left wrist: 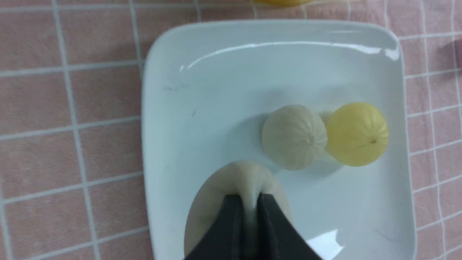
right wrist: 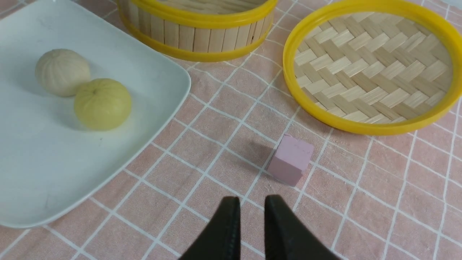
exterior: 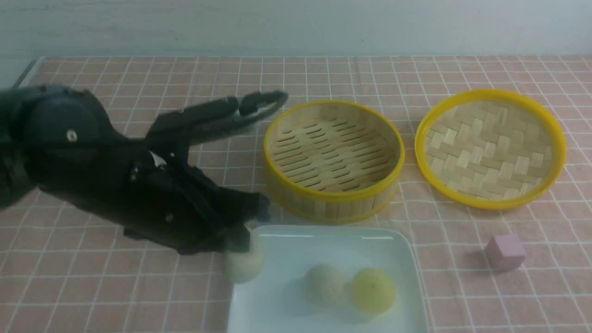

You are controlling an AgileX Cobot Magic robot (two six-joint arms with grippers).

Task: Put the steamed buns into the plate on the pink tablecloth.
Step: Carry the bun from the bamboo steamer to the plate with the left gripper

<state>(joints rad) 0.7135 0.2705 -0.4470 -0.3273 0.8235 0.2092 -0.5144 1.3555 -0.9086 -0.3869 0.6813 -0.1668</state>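
Partly hidden beige bun (left wrist: pixel 213 202), left pincer (left wrist: pixel 248 198) clenched on it, right pincer (right wrist: pixel 249 204) slightly parted, empty

No legible text or markings.

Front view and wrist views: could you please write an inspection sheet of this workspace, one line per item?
Surface: salmon-pink grid tablecloth, flat.
Job's things: glossy white square plate holds one beige bun and one yellow bun, side by side; second beige bun over the plate's left edge.
Clutter: empty round bamboo steamer basket, woven lid beside it, small pink cube.
Grippers: left gripper pinches the second beige bun; right gripper slightly open, empty.
Cables: dark loop on left arm, perhaps a cable.
Surroundings: pale wall.
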